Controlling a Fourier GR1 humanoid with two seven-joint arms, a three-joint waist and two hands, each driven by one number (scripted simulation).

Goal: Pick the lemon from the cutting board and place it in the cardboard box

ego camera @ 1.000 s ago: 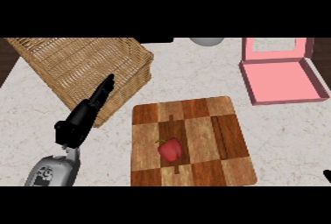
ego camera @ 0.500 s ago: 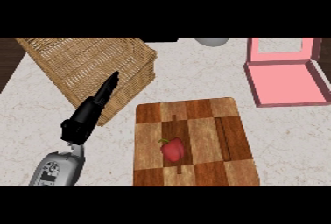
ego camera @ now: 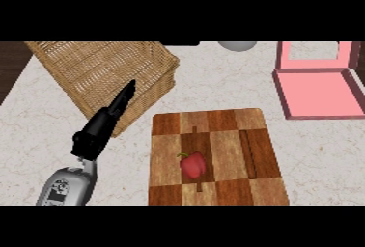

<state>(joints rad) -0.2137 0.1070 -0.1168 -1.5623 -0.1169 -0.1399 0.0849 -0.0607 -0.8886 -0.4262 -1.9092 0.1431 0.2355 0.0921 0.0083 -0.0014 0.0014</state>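
At the lower left of the frame the left hand (ego camera: 107,123) stretches up and to the right with straight fingers, holding nothing, its tips over the edge of the wicker basket (ego camera: 100,72). On the wooden cutting board (ego camera: 214,125), lower centre, lies 1 red fruit (ego camera: 193,165) (red, not lemon-yellow). An open pink box (ego camera: 317,91) sits at the upper right.
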